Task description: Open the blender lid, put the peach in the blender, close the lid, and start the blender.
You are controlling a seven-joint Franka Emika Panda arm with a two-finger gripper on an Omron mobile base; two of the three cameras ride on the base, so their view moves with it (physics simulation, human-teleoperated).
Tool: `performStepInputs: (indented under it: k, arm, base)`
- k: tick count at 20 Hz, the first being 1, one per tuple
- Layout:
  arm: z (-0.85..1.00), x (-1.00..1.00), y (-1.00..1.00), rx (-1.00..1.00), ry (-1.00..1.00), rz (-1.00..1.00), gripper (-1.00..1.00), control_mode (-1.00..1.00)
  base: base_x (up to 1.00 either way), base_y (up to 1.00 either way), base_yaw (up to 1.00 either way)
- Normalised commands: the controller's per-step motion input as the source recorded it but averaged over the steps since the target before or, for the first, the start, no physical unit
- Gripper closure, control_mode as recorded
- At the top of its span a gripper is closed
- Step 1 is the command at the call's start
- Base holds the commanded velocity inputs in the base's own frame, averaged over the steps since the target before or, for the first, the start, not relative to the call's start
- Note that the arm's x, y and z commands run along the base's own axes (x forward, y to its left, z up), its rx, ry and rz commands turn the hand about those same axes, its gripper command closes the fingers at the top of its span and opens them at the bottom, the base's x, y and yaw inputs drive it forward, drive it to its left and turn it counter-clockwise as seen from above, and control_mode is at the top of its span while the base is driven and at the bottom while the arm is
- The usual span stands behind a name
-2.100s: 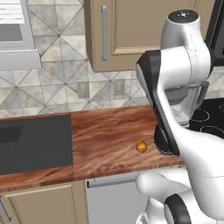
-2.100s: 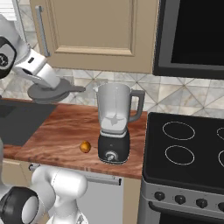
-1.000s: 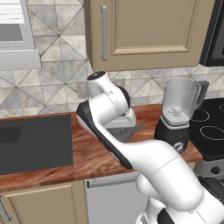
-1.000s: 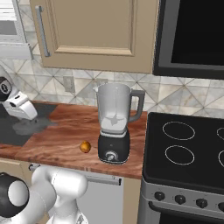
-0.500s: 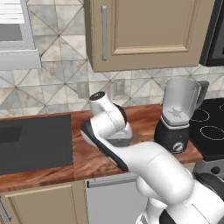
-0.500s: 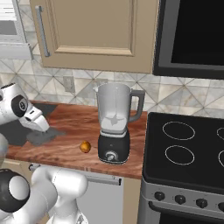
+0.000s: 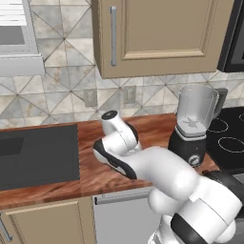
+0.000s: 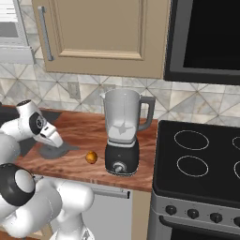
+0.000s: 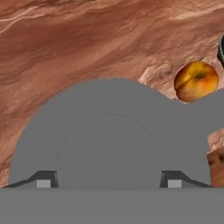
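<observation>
The blender (image 8: 123, 136) stands on the wooden counter with its clear jar open at the top; it also appears as the blender (image 7: 193, 133) at the right of the left base view. The blender lid (image 8: 58, 151), a flat dark grey disc, is held above the counter left of the blender. My gripper (image 8: 52, 138) points down onto it. In the hand view the gripper (image 9: 108, 181) has its fingertips (image 9: 43, 180) pressed against both sides of the lid's (image 9: 109, 109) raised centre knob. The peach (image 8: 91, 157) sits between lid and blender base, and the peach (image 9: 196, 81) lies just past the lid's rim.
A black stove (image 8: 197, 154) adjoins the counter on the right of the blender. A dark sink (image 7: 38, 152) takes up the counter's left part. Wall cabinets (image 8: 93, 33) hang above. The counter's front edge runs close to the lid and the peach.
The arm has swung the lid from high above the counter down and to the left of the blender. The lid is now held low over the wood beside the peach.
</observation>
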Motion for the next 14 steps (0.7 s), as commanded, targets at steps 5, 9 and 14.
performStepInputs:
  k: [5,9,14]
  arm:
    - [-0.26,0.32,0.00,0.03,0.00,0.00,1.00,-1.00]
    - [-0.38,0.17,0.00,0.03,0.00,0.00,1.00,-1.00]
    - [-0.25,0.12,0.00,0.06,0.00,0.00,1.00,-1.00]
  base:
    - [0.00,0.00,0.00]
    - [0.00,0.00,0.00]
    - [0.00,0.00,0.00]
